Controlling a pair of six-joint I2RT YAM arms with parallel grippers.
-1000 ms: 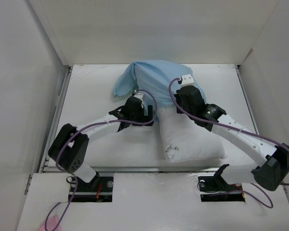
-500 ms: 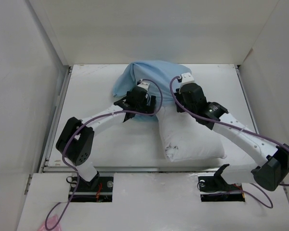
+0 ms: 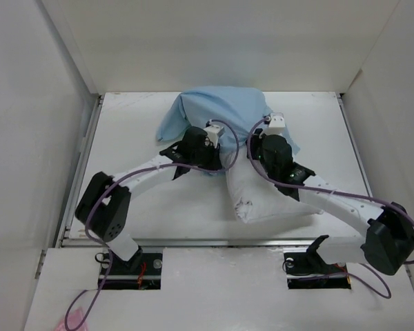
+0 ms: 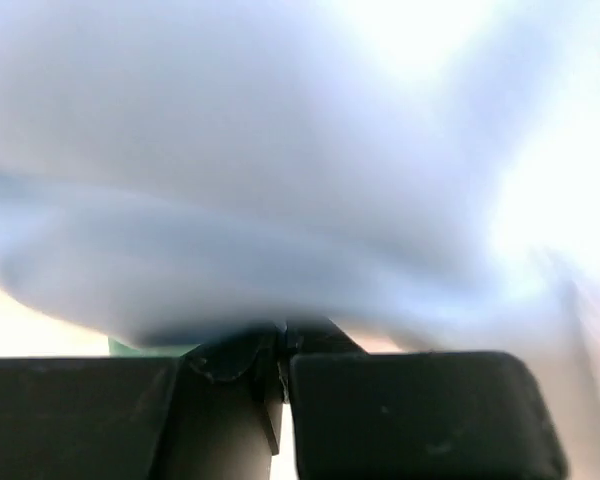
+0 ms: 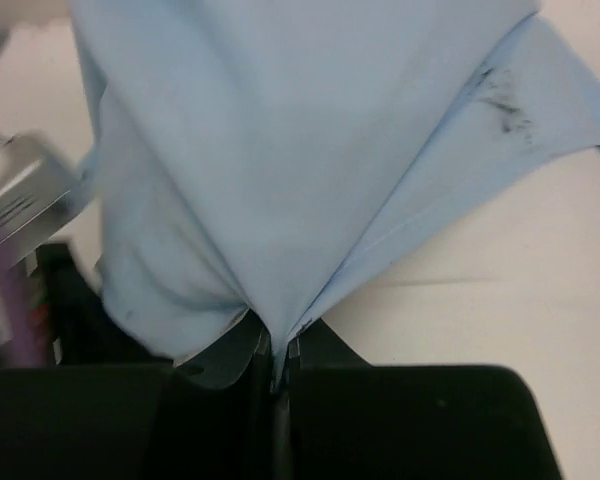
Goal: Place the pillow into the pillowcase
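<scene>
Plain white puffy rectangular pillow [image 3: 259, 201] lying on white desk [image 3: 124, 124]; far end covered by thin light blue fabric pillowcase [image 3: 221, 107]; near part exposed. Insertion judged roughly half done. Left jaws seen shut on blue cloth in left wrist view, though picture blurred; right jaws pinched shut on gathered pillowcase hem in right wrist view. Both grips placed at case mouth, one on either side of pillow. Left to do: mouth to be drawn toward near end until white fully covered.
</scene>
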